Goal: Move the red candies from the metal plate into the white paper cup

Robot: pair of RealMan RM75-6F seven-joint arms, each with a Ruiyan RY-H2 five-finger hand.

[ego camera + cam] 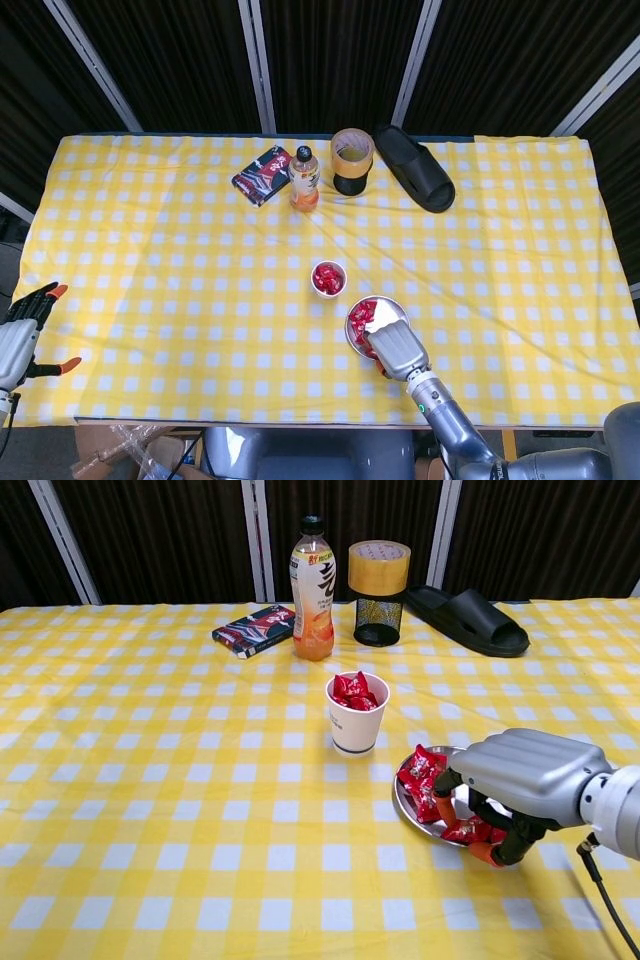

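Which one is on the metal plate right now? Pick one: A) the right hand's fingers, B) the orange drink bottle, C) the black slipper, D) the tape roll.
A: the right hand has its fingers down among the red candies on the metal plate.

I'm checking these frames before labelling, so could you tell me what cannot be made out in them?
- Right hand: the head view shows mainly its back over the plate; whether it grips a candy is hidden.
- Plate: its right part is covered by that hand.
- Left hand: cut by the head view's left edge, absent from the chest view.
- Cup: how deep its candies go.
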